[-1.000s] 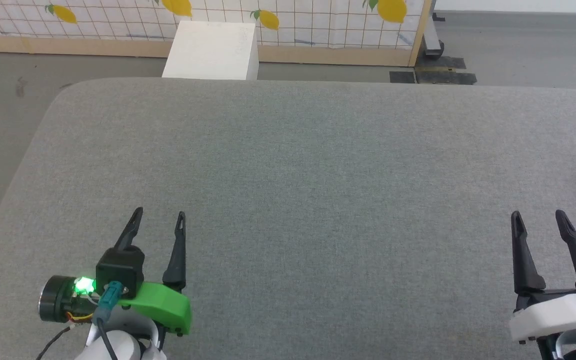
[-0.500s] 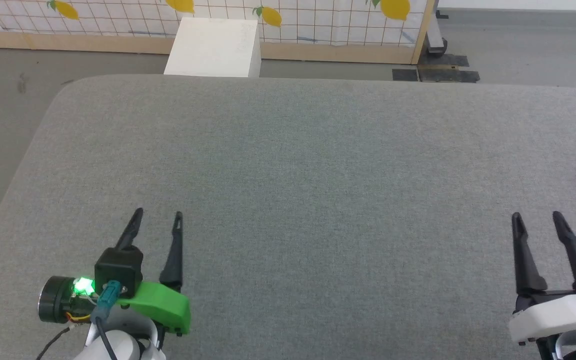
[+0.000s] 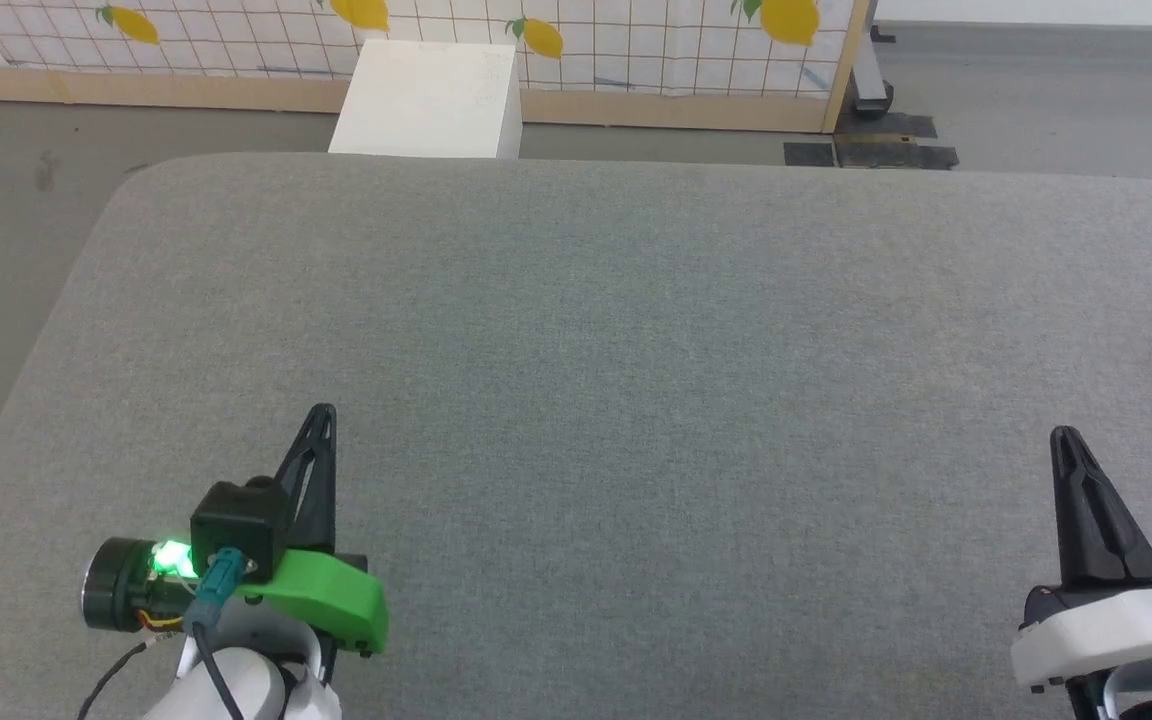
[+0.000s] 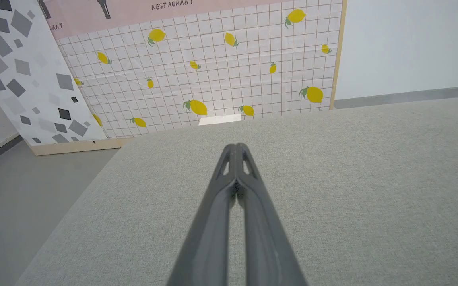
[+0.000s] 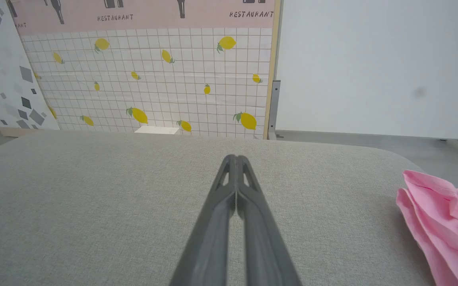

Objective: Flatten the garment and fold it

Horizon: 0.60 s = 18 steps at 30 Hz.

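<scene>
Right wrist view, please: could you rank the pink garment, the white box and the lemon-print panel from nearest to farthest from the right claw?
1. The pink garment, on the table to the right claw's right.
2. The white box, beyond the table's far edge.
3. The lemon-print panel, behind the box.

So there's a big grey fabric-covered table with rounded far corners. The left pincer sits near the table's near-left corner, fingers pressed together into one dark point aimed at the far edge. Its wrist has a bright green plastic piece and a little green light glowing. The right pincer is over by the near-right corner, closed up the same way, above a white housing. Past the far edge a white box stands on the grey floor, in front of a lemon-print grid panel.
</scene>
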Motion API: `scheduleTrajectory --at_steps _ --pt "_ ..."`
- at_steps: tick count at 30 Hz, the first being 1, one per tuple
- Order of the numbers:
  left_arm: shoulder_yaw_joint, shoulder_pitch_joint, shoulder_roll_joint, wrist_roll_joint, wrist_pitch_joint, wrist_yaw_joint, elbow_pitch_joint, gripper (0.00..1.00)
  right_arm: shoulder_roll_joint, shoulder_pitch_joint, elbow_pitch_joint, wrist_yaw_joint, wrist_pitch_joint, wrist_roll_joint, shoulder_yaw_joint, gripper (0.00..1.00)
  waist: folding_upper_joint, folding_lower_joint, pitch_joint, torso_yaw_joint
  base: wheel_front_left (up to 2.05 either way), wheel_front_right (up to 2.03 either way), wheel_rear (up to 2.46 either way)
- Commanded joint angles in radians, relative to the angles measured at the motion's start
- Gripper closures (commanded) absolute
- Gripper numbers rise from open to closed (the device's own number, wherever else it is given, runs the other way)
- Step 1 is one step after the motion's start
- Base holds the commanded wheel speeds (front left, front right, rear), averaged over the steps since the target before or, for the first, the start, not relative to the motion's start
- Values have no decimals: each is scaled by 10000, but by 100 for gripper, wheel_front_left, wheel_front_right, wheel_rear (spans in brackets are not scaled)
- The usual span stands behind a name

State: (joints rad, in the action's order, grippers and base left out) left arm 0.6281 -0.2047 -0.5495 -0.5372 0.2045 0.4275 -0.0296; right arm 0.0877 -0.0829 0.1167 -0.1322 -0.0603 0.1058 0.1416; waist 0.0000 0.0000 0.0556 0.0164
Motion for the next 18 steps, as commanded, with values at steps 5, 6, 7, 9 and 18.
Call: scheduleTrajectory --at_steps 5,6,7,9,18 --pt "-393 253 321 351 -114 -261 34 100 -44 103 -89 2 65 -116 -99 100 0 0 -27 -8 0 0 0" --pt "-452 271 368 401 -133 -301 37 100 -47 111 -100 2 70 -125 -112 100 0 0 -32 -10 0 0 0" --pt "-499 285 405 442 -148 -333 39 100 -50 116 -109 2 74 -133 -123 100 0 0 -36 -11 0 0 0" --pt "-605 318 490 532 -183 -405 44 100 -56 130 -128 2 84 -150 -147 100 0 0 -46 -14 0 0 0" --pt "-1099 468 881 953 -345 -742 66 100 -84 190 -219 3 129 -229 -257 100 0 0 -90 -27 0 0 0"
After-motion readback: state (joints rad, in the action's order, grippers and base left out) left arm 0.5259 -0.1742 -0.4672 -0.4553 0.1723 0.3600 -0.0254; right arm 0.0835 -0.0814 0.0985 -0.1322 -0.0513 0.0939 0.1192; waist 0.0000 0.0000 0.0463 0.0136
